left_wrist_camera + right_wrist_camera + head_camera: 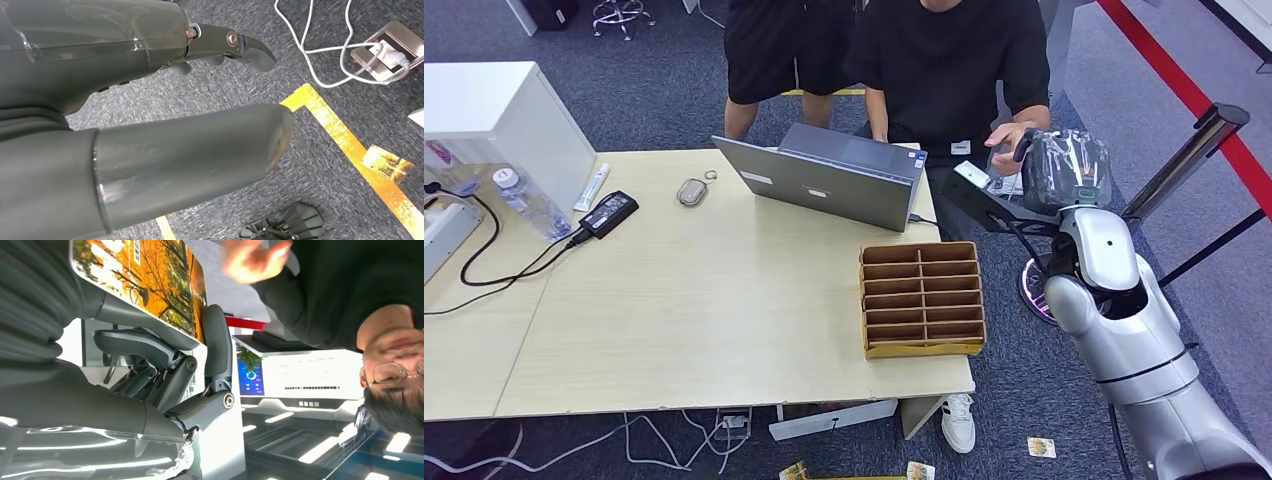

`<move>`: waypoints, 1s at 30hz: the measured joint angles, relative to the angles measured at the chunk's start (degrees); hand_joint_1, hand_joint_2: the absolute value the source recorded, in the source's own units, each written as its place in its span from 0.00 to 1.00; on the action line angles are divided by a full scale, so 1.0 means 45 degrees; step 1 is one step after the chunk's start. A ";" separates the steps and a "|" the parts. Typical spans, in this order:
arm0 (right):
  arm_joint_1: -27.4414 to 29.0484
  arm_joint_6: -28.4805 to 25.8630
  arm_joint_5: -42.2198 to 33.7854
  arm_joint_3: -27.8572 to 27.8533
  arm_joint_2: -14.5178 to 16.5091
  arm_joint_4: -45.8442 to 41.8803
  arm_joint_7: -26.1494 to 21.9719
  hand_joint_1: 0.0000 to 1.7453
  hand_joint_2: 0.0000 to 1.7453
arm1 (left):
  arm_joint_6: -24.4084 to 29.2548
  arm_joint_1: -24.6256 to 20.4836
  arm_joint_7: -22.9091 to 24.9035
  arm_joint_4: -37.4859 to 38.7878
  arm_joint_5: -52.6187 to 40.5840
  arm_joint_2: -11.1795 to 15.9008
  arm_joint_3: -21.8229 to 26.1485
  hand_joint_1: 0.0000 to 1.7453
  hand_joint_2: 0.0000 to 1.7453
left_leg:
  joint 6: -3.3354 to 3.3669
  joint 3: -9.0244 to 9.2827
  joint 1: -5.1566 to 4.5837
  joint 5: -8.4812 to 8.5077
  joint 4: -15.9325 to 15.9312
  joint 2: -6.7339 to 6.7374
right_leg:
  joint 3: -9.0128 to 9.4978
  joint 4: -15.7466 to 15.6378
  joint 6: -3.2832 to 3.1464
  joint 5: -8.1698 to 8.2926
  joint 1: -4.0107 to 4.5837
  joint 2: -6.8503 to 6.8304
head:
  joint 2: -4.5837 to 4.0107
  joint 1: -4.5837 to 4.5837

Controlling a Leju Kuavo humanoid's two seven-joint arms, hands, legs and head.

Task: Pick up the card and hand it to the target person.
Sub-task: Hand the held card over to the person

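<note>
Card [150,285] is held in right hand [1064,170], raised twd. person's hand [1007,140] beyond tabletop [724,300]; pickup judged done, handover pending; left hand [220,47] hangs, nothing held, fingers apart.

Your right arm [1124,320] is raised and stretched forward at the right side of the head view, silver forearm angled up to the wrist. Your right hand [1064,170] holds a card [150,280] between thumb and fingers. Your left hand [150,115] hangs low, fingers [250,50] loosely extended, holding nothing.
</note>
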 joint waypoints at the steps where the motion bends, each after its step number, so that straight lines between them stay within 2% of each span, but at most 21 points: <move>1: -0.0060 -0.0127 -0.0086 0.0000 0.0007 0.0145 -0.0018 0.92 1.00 | 0.0000 0.0000 0.0001 0.0000 -0.0004 0.0000 -0.0001 0.00 0.00 | 0.0000 0.0000 0.0000 0.0000 0.0000 0.0000 | 0.0000 0.0000 0.0000 0.0000 0.0000 -0.0001 | 0.0000 -0.0001; 11: -0.0232 -0.1515 -0.0435 -0.0063 0.0141 0.1421 -0.0057 0.92 1.00 | 0.0009 0.0000 0.0011 0.0000 -0.0086 -0.0033 -0.0086 0.00 0.00 | 0.0000 -0.0001 0.0000 0.0000 0.0000 -0.0005 | 0.0000 0.0000 0.0000 0.0000 0.0000 -0.0004 | 0.0001 -0.0001; 14: -0.0240 -0.1970 -0.0352 -0.0084 0.0202 0.1728 -0.0079 0.88 1.00 | 0.0010 0.0000 0.0015 0.0000 -0.0114 -0.0046 -0.0101 0.00 0.00 | 0.0000 -0.0001 0.0000 0.0000 0.0000 -0.0005 | 0.0000 0.0000 0.0000 0.0000 0.0000 -0.0004 | 0.0002 -0.0001; 16: -0.0242 -0.2142 -0.0226 -0.0107 0.0237 0.1908 -0.0080 0.81 1.00 | 0.0012 0.0000 0.0013 0.0000 -0.0118 -0.0057 -0.0108 0.00 0.00 | 0.0000 0.0000 0.0000 0.0000 0.0000 -0.0005 | 0.0001 0.0000 0.0000 0.0000 0.0000 -0.0004 | 0.0001 0.0000; 17: -0.0243 -0.2181 -0.0161 -0.0125 0.0253 0.1986 -0.0079 0.73 1.00 | 0.0015 0.0000 0.0015 0.0000 -0.0118 -0.0062 -0.0114 0.00 0.00 | 0.0001 0.0000 0.0000 0.0000 0.0000 -0.0005 | 0.0001 0.0000 0.0000 0.0000 0.0000 -0.0004 | 0.0001 0.0000; 20: -0.0244 -0.2216 -0.0003 -0.0187 0.0302 0.2193 -0.0072 0.18 1.00 | 0.0019 0.0000 0.0024 0.0000 -0.0118 -0.0070 -0.0146 0.00 0.00 | 0.0001 0.0000 0.0000 0.0000 0.0000 -0.0005 | 0.0001 0.0000 0.0000 0.0000 0.0000 -0.0004 | 0.0001 -0.0001; 21: -0.0243 -0.2210 0.0030 -0.0205 0.0314 0.2246 -0.0069 0.03 1.00 | 0.0019 0.0000 0.0029 0.0000 -0.0118 -0.0072 -0.0154 0.00 0.00 | 0.0001 0.0000 0.0000 0.0000 0.0000 -0.0004 | 0.0000 0.0000 0.0000 0.0000 0.0000 -0.0004 | 0.0000 -0.0001; 22: -0.0243 -0.2184 0.0058 -0.0221 0.0324 0.2294 -0.0068 0.00 1.00 | 0.0019 0.0000 0.0033 0.0000 -0.0118 -0.0073 -0.0160 0.00 0.00 | 0.0001 0.0000 0.0000 0.0000 0.0000 -0.0004 | 0.0000 0.0000 0.0000 0.0000 0.0000 -0.0004 | 0.0000 -0.0001; 30: -0.0240 -0.1729 0.0228 -0.0251 0.0420 0.2590 -0.0038 0.00 1.00 | 0.0015 0.0000 0.0052 0.0000 -0.0118 -0.0069 -0.0175 0.00 0.00 | 0.0001 0.0001 0.0000 0.0000 0.0001 -0.0004 | -0.0001 0.0000 0.0000 0.0000 0.0000 -0.0003 | 0.0000 -0.0001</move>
